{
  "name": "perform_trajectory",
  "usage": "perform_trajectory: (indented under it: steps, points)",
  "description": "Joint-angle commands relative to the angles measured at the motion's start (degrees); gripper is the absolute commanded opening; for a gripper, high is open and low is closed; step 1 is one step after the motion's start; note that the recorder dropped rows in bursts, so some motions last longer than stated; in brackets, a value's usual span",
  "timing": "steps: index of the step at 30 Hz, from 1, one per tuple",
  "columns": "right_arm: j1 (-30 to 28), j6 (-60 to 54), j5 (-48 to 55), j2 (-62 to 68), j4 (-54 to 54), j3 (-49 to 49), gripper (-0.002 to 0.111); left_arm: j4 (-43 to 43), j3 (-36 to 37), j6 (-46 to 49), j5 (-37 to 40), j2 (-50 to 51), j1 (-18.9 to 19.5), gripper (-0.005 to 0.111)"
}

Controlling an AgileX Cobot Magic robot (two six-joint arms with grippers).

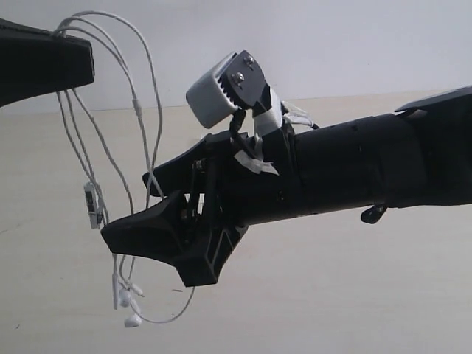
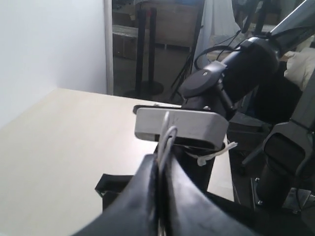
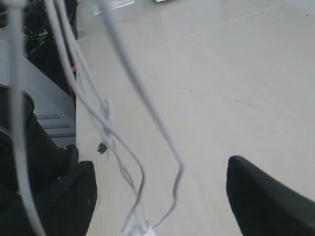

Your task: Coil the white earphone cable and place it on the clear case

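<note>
The white earphone cable [image 1: 151,81] hangs in several long loops from my left gripper [image 1: 81,63], which is raised at the upper left and shut on it. In the left wrist view the strands [image 2: 167,135] come up out of the closed fingertips of that gripper [image 2: 164,160]. The inline remote [image 1: 92,205] and the two earbuds [image 1: 133,319] dangle low, above the table. My right gripper [image 1: 131,205] is open, and hanging strands [image 3: 142,105] pass between its spread fingers [image 3: 266,196] without being pinched. A small pale flat thing [image 3: 113,4] lies far off on the table; I cannot tell whether it is the clear case.
The light wooden table [image 1: 354,295] lies under both arms. The right arm's grey wrist camera [image 1: 221,88] sits just above its gripper, close to the hanging loops. Dark stands and equipment [image 2: 147,49] stand beyond the table edge.
</note>
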Motion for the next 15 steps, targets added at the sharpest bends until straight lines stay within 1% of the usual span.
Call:
perform_trajectory:
  steps: [1,12,15]
  points:
    - [0.07,-0.65,0.61,0.19,0.44,-0.40,0.070,-4.77,-0.41,1.58,-0.04,0.09,-1.82,0.000]
    - [0.07,-0.65,1.53,0.19,0.44,-0.40,0.070,-6.72,-0.41,2.46,-0.04,4.28,-2.34,0.000]
    - [0.07,-0.65,1.53,0.19,0.44,-0.40,0.067,-7.74,-0.41,3.73,-0.04,4.75,-2.34,0.000]
